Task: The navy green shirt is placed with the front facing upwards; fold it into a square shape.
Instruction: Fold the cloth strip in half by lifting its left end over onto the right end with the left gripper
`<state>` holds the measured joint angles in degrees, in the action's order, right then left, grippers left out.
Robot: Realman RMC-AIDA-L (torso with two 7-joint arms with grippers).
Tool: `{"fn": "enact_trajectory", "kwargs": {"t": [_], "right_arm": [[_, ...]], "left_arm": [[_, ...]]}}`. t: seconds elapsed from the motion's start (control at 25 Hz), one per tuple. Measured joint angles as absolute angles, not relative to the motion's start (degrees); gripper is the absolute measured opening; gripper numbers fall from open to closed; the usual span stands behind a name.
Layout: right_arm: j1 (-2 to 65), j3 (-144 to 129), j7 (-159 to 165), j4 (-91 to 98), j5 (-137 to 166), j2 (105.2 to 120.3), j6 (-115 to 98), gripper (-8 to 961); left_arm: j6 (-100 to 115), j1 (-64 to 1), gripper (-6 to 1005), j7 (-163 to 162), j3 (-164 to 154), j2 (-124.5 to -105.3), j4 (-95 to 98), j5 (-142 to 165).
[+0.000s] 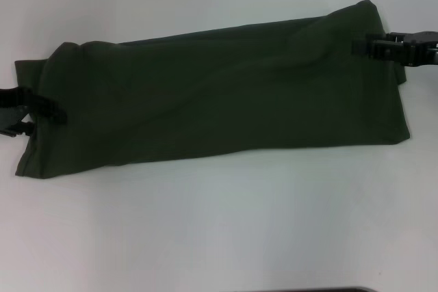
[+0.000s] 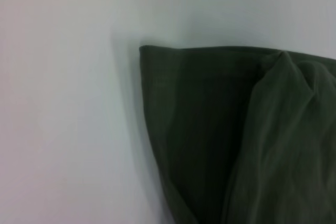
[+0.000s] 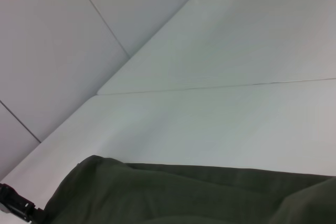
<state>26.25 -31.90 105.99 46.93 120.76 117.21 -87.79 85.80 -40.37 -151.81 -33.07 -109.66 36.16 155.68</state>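
One navy green shirt (image 1: 219,97) lies across the white table (image 1: 219,237) as a long, plain dark-olive band, creased and doubled over, no lettering showing. Two grippers are over it: the left gripper (image 1: 51,111) part open at its left end, the right gripper (image 1: 366,47) part open over its far right corner. The left wrist and head views show the folded layers at a corner; only the right wrist view shows the wall panels (image 3: 79,35) beyond.
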Motion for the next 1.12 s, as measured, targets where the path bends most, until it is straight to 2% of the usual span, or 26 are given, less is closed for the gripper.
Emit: {"fn": "enact_trajectory", "kwargs": {"t": [0.24, 0.48, 0.92, 1.0, 1.12], "right_arm": [[26.25, -31.77, 105.99, 46.93, 120.64, 117.15, -87.95, 523], [26.32, -31.73, 105.99, 46.93, 120.59, 117.15, -88.04, 523], [25.87, -31.54, 105.99, 46.84, 119.09, 116.95, -89.15, 523], [25.8, -31.3, 105.99, 46.84, 119.08, 116.91, -89.18, 523], [25.77, -31.16, 105.99, 46.84, 119.08, 116.9, -89.24, 523]], "left_arm": [[85.79, -40.69, 643, -151.98, -33.13, -109.68, 36.03, 155.87], [85.4, -40.61, 590, -153.0, -34.35, -109.56, 36.17, 156.53], [87.16, -40.89, 393, -152.74, -35.53, -109.68, 37.44, 157.12], [87.56, -40.89, 164, -152.45, -35.47, -109.69, 37.45, 157.04], [87.84, -40.96, 98, -152.15, -35.47, -109.69, 37.5, 157.01]]}}
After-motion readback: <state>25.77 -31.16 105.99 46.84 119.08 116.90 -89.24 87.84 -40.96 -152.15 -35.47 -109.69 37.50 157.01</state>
